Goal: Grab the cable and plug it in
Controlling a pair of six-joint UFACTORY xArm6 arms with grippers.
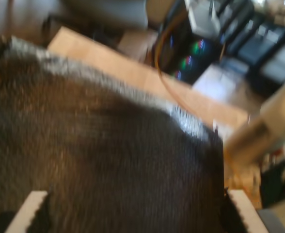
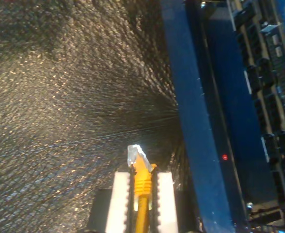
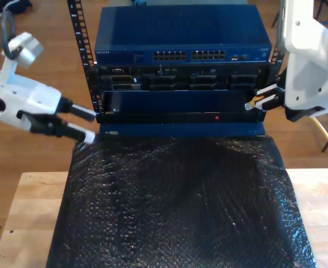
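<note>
Grabbing looks finished: my second gripper (image 2: 141, 194) is clamped on the cable (image 2: 142, 187) just behind its clear connector (image 2: 135, 154), held at about three o'clock of the blue rack unit (image 3: 181, 56) in the exterior view (level with its lower panels). Plugging remains; the port row (image 3: 189, 55) sits higher, toward eleven o'clock. My first gripper (image 1: 133, 216) hangs spread wide, holding nothing, over the black mat (image 3: 175, 206).

My first wrist view is smeared with motion blur, the black mat (image 1: 99, 160) ahead of my jaws soft and streaky. The second wrist view is sharper: the black mat glitters with small highlights, and the cable (image 2: 141, 182) between the pads looks saturated (background slightly soft). The exterior view is evenly lit, daylight-bright.
</note>
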